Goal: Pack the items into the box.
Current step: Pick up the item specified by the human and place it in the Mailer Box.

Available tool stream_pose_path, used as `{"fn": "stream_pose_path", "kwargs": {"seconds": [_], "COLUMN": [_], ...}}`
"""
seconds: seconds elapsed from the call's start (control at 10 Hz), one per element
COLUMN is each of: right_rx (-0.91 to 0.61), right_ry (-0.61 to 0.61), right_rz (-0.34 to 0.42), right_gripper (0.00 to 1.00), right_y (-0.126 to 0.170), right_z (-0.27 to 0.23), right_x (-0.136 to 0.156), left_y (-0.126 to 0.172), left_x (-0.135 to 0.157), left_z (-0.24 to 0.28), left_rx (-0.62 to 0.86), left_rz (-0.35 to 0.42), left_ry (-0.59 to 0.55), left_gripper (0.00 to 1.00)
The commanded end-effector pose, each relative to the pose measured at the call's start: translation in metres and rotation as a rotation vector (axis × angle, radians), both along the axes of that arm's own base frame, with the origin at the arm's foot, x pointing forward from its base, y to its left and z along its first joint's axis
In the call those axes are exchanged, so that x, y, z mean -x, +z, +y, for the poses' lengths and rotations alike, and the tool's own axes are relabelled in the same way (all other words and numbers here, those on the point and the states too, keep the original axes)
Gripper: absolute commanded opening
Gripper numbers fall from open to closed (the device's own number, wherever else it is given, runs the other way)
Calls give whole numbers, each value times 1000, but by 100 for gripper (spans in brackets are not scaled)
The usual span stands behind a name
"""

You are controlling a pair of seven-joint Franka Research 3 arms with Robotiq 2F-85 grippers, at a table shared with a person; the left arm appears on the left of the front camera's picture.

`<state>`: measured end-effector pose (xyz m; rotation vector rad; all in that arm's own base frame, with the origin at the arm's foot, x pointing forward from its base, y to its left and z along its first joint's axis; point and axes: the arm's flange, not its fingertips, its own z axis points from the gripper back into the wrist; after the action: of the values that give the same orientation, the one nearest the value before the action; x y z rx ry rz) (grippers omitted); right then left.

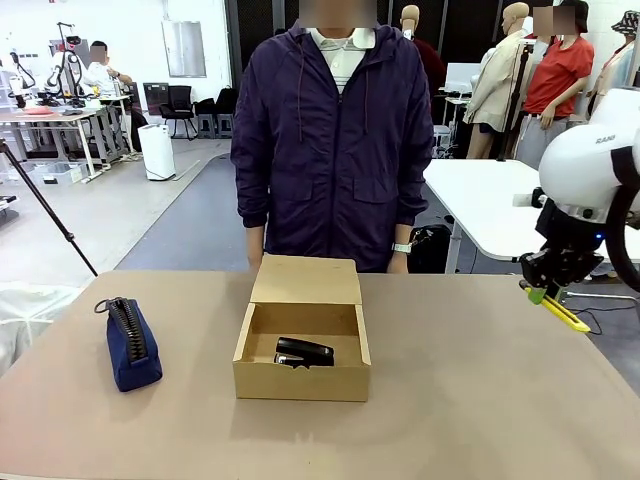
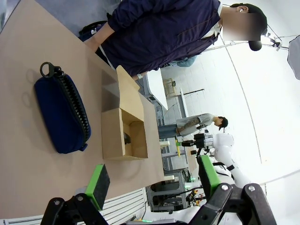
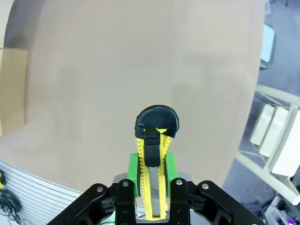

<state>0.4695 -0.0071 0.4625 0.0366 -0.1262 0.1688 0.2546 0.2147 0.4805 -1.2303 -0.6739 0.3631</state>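
The brown cardboard box [image 1: 302, 381] stands open mid-table, its flap lid raised at the far side. A black stapler [image 1: 303, 352] lies inside it. My right gripper [image 1: 541, 293] hangs above the table's right edge, shut on the yellow utility knife [image 1: 562, 312]. In the right wrist view the knife [image 3: 153, 187] sits between the green pads, black tip [image 3: 157, 120] pointing away, high over the tabletop. My left gripper [image 2: 152, 180] is open and holds nothing; its view looks across at the box [image 2: 117, 139] from well off.
A navy blue zip pouch [image 1: 130, 343] lies on the table's left part, also seen as the pouch [image 2: 63, 115] in the left wrist view. A person in a dark jacket [image 1: 335, 140] stands right behind the box at the far edge.
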Motion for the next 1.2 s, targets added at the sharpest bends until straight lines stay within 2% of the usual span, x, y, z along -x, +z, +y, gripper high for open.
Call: {"fn": "stream_pose_path", "kwargs": {"seconds": [0.0, 0.2, 0.3, 0.5, 0.7, 0.8, 0.9, 1.1], "right_rx": [-1, 53, 43, -40, -92, -129, -165, -239], "right_ry": [-9, 182, 326, 601, 828, 951, 1090, 1282], "right_rz": [-8, -260, -362, -475, -544, -546, -492, -360], "right_gripper": [0, 0, 0, 0, 0, 0, 0, 0], "right_y": [5, 45, 65, 86, 99, 99, 91, 66], "right_z": [-4, 54, 98, 183, 253, 284, 313, 354], "right_x": [2, -37, -62, -92, -95, -90, -80, -59], "left_y": [1, 1, 1, 1, 1, 1, 1, 1], "left_x": [0, 0, 0, 0, 0, 0, 0, 0], "left_z": [-1, -1, -1, -1, -1, -1, -1, -1], "left_rx": [10, 10, 10, 10, 10, 10, 10, 10], "left_rz": [-29, -29, -29, -29, -29, -29, -29, -29], "left_ry": [1, 1, 1, 1, 1, 1, 1, 1], "left_gripper": [100, 100, 100, 100, 100, 100, 100, 100]}}
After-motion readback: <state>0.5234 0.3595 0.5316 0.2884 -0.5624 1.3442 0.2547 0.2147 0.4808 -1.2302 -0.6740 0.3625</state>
